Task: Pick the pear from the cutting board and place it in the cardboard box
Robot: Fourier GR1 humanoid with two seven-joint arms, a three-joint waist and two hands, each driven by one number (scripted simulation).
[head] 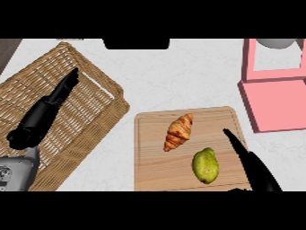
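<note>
A green pear (206, 165) lies on the wooden cutting board (155, 152) near its lower right corner. A brown croissant (179, 132) lies on the same board, up and to the left of the pear. My right hand (249, 161) stretches over the board's right edge with straight fingers, just right of the pear and apart from it. The pink box (281, 108) lies at the upper right with its flaps spread. My left hand (46, 112) rests over the wicker basket, fingers straight and pointing up.
A large wicker basket (95, 130) fills the left side, close to the board's left edge. White counter (181, 76) lies between the board and the pink box. A dark object (136, 43) sits at the top centre.
</note>
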